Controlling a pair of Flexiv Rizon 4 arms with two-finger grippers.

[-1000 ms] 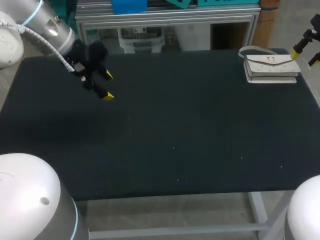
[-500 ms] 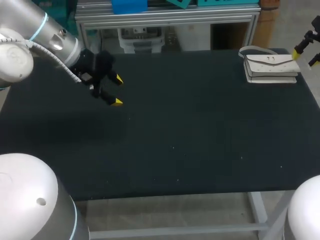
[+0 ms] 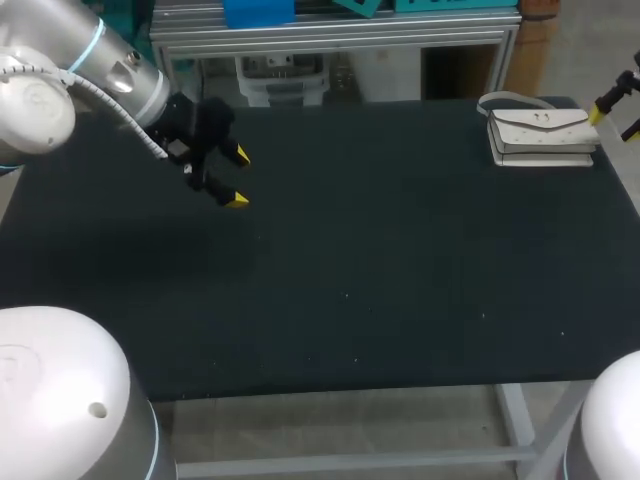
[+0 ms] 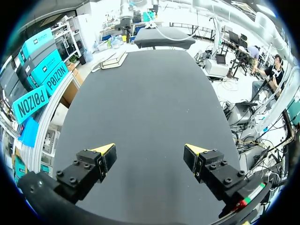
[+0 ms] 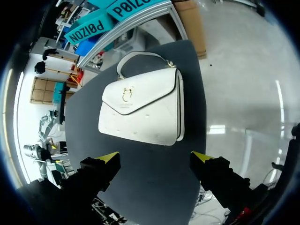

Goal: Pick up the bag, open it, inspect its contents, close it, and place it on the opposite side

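Near the bag [image 3: 540, 135] — right gripper [image 3: 620, 115] mostly cut off; spread wide.

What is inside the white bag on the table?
Nothing inside can be seen: the bag lies flat on the table with its flap closed, so any contents are covered. Only its outside, with the clasp, shows.

A dark, matte, perhaps cloth-covered table [image 3: 350, 280] on a pale metal frame [image 3: 513, 405].

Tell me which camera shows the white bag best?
The right wrist view: the bag looms large, flap, clasp and handle plain. In the head view the bag sits small at the table's far right corner; in the left wrist view it is tiny.
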